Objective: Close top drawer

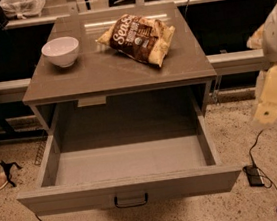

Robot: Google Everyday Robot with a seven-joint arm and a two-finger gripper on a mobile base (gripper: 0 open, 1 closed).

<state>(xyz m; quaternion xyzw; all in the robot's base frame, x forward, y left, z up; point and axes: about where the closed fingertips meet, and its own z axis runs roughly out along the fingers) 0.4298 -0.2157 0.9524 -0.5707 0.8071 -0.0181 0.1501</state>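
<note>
in the camera view the top drawer (pixel 187 183) stands pulled far out toward the near side. its grey inside is bare. its flat front runs left to right across the low part of the scene, with a small black bar handle (pixel 131 200) at the centre. behind and above it, the cabinet top (pixel 123 71) carries a white bowl (pixel 61 51) at far left and a brown chip bag (pixel 139 38) just right of centre.

the gripper (pixel 272 95) hangs at the right edge of the scene, off the drawer's right wall and well apart from it, over the speckled floor where a black power brick (pixel 254 175) lies. it shows only as a cream end of the arm, and it is wide open.

the drawer front lies left of the gripper and nearer. the drawer slides near to far, square to the front's long axis. so i judge the gripper must come round to the near face, close to the handle, and push toward the far side. a push off centre could skew the drawer.
</note>
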